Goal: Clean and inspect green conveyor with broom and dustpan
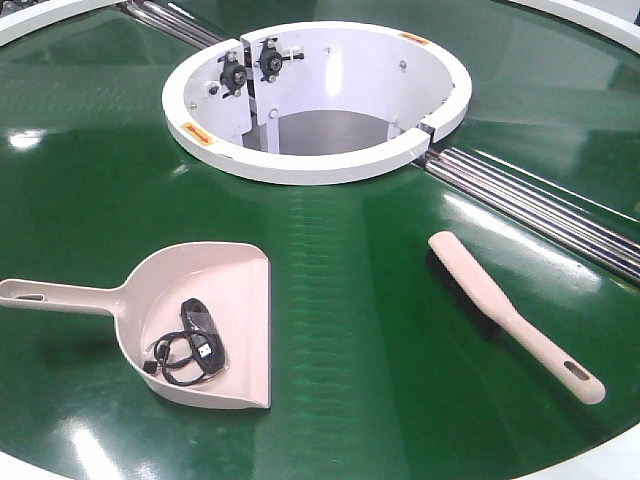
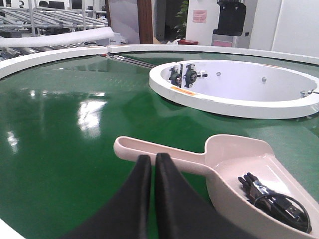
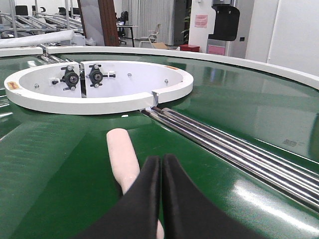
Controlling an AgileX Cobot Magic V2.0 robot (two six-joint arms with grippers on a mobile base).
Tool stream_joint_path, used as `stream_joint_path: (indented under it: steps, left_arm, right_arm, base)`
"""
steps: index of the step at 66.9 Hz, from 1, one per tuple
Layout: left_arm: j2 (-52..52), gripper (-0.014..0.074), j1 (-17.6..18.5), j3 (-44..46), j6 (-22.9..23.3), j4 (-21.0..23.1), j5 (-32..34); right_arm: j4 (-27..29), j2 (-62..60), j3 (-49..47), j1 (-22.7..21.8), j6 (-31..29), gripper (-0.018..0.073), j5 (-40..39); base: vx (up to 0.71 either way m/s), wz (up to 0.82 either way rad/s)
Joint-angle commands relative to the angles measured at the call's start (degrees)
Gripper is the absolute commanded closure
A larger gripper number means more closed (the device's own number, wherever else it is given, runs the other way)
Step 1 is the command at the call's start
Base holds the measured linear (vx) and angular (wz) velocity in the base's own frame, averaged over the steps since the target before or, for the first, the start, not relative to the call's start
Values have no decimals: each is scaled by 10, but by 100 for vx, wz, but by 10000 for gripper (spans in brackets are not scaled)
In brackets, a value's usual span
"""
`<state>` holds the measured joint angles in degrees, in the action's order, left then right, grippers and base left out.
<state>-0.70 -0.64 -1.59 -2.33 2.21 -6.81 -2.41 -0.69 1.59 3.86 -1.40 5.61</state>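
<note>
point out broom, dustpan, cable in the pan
broom [image 1: 478, 288], front view, on the back above the bristles
dustpan [image 1: 232, 272], front view, bare scoop floor
cable [image 1: 195, 345], front view, the coiled black bundle

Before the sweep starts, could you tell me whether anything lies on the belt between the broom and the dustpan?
Nothing visible does. The green conveyor is bare between the broom and the open mouth of the dustpan. The only clutter is a black cable already inside the pan.

Closed right gripper [image 3: 160, 167] fingers [image 3: 144, 199] above the broom [image 3: 122, 155] on the green conveyor [image 3: 239, 109].
</note>
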Motion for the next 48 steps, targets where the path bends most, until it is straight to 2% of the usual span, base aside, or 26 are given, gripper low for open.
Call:
stream_joint_path:
  steps: [1,48]
  left_arm:
    - [-8,603,3,-5,6,2,41]
    - [-8,603,3,-5,6,2,41]
  right_arm:
    - [0,-6,2,-3,1,568,-45]
    - [0,-6,2,-3,1,568,-45]
  base:
    - [0,0]
    - [0,0]
